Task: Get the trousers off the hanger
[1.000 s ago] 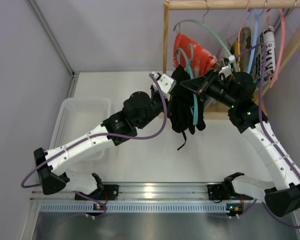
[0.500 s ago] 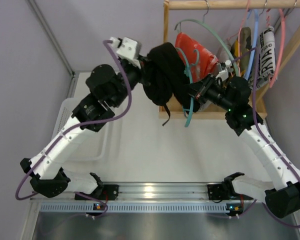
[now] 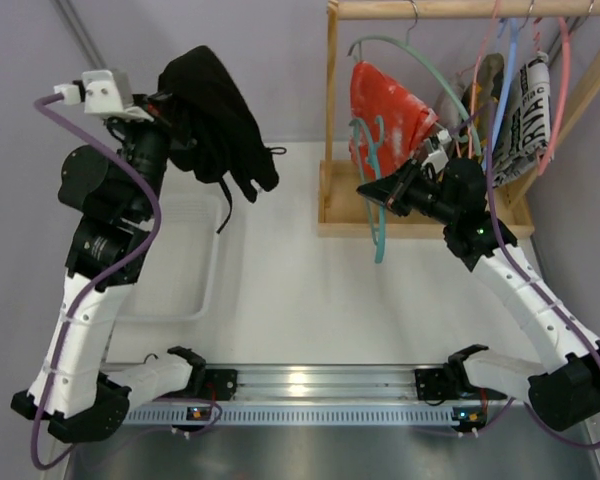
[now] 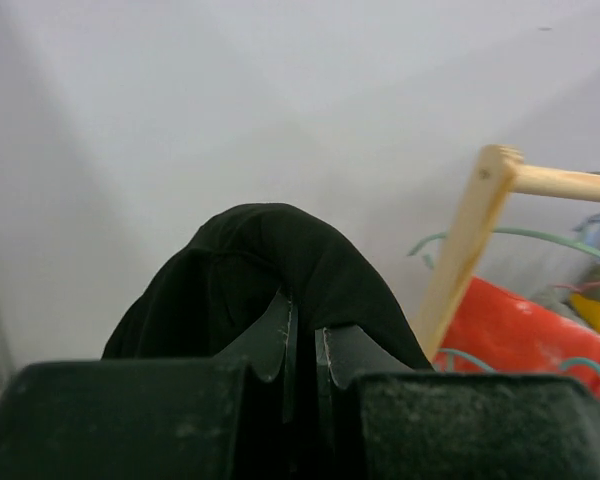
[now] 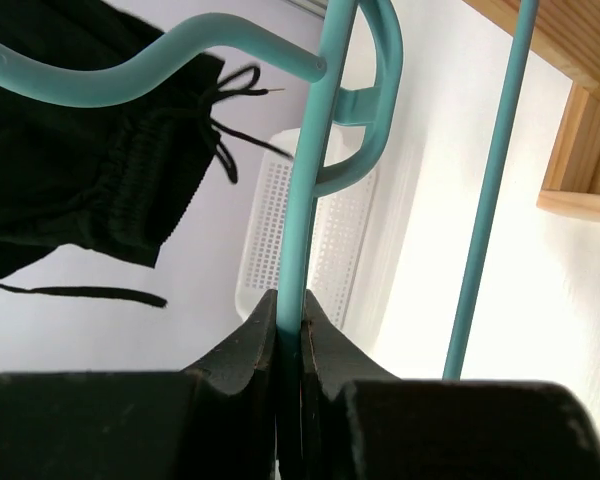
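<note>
The black trousers (image 3: 215,115) hang bunched from my left gripper (image 3: 172,112), which is raised high at the far left and shut on the cloth. In the left wrist view the trousers (image 4: 270,270) drape over the fingertips. They are free of the teal hanger (image 3: 380,195). My right gripper (image 3: 380,192) is shut on the hanger's bar (image 5: 298,230) and holds it in front of the wooden rack (image 3: 332,110). In the right wrist view the trousers (image 5: 75,170) show at the upper left, apart from the hanger.
A white perforated basket (image 3: 140,270) lies on the table below the left arm; it also shows in the right wrist view (image 5: 310,220). Red cloth (image 3: 380,100) and several other hangers with items hang on the rack rail (image 3: 460,8) at the right.
My left gripper has swung up and far to the left with the trousers, pulling them off the teal hanger. My right gripper has kept hold of the hanger, now bare.
</note>
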{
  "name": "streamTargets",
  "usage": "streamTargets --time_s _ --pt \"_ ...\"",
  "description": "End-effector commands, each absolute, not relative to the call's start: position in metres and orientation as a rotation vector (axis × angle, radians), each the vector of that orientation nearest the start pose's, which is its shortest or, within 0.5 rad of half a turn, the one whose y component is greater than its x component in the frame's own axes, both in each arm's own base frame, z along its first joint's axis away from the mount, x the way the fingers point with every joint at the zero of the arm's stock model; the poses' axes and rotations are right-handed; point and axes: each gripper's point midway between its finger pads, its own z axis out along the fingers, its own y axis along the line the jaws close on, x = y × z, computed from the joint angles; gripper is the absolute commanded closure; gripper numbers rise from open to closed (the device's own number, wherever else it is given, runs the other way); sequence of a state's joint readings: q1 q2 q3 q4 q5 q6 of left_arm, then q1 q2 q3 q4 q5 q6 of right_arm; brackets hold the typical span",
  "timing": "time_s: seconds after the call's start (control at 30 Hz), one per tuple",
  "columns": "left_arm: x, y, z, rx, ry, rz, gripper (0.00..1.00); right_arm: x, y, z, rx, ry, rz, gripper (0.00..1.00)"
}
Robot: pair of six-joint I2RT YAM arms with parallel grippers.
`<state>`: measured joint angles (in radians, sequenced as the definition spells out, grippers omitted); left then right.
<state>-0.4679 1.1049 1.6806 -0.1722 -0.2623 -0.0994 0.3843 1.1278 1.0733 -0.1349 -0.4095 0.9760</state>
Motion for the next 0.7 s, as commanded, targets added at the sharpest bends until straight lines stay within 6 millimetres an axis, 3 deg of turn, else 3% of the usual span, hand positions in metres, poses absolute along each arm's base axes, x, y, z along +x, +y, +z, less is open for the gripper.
streamTargets --time_s 0.0,0.07,0.1,0.23,0.33,0.37,0.4,0.47,0.5,0.57,0.67 --pt "0.286 -0.056 0.602 -0.183 1.108 -0.292 1.00 0.298 0.235 0.348 0.176 1.884 1.309 1.00" --pt "0.278 -0.018 0.592 -0.282 1.113 -0.186 1.00 0.296 0.236 0.349 0.162 1.882 1.316 1.00" --pt "0.280 -0.008 0.576 -0.306 1.140 -0.140 1.00 0.294 0.237 0.351 0.151 1.877 1.318 1.00" --pt "0.259 0.039 0.550 -0.404 1.153 0.045 1.00 0.285 0.239 0.358 0.117 1.868 1.333 1.00" --pt "0.240 0.063 0.530 -0.465 1.168 0.143 1.00 0.277 0.243 0.369 0.086 1.844 1.354 1.00" --pt "0.226 0.068 0.529 -0.481 1.150 0.153 1.00 0.274 0.243 0.373 0.076 1.831 1.363 1.00" --pt "0.225 0.073 0.514 -0.487 1.181 0.182 1.00 0.271 0.245 0.374 0.066 1.831 1.371 1.00" --pt "0.203 0.094 0.504 -0.551 1.162 0.269 1.00 0.265 0.244 0.378 0.053 1.821 1.378 1.00" --pt "0.201 0.100 0.488 -0.563 1.201 0.311 1.00 0.263 0.244 0.377 0.047 1.826 1.377 1.00" --pt "0.185 0.113 0.478 -0.607 1.192 0.376 1.00 0.260 0.244 0.379 0.038 1.823 1.382 1.00" --pt "0.184 0.123 0.445 -0.622 1.259 0.456 1.00 0.255 0.244 0.381 0.030 1.821 1.392 1.00"
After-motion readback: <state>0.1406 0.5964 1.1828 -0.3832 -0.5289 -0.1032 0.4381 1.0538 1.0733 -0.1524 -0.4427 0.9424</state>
